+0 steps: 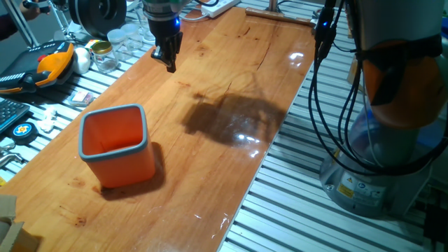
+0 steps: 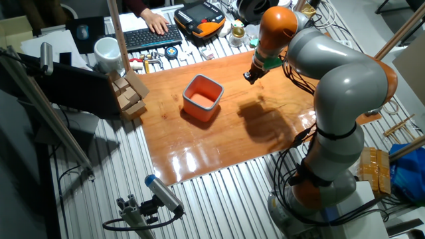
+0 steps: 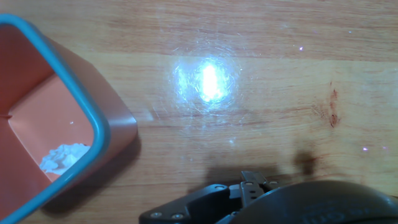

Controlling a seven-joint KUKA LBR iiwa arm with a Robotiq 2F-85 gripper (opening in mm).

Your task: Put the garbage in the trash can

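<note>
In one fixed view you see the pincer (image 1: 169,61) hanging above the counter (image 1: 231,161), at one o'clock from the trash can (image 1: 117,145); it is shut. The other fixed view adds nothing there. Only the hand view shows the garbage (image 3: 64,157) lying inside the trash can.

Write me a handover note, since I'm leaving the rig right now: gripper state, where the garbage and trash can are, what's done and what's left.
Gripper: raised above the far part of the wooden table, nothing visible in it; shut.
Garbage: white crumpled wad lying on the floor of the trash can.
Trash can: upright on the table, apart from the gripper.
Done: garbage is in the can.
Left: nothing on the task apparently; perhaps park the arm.
</note>
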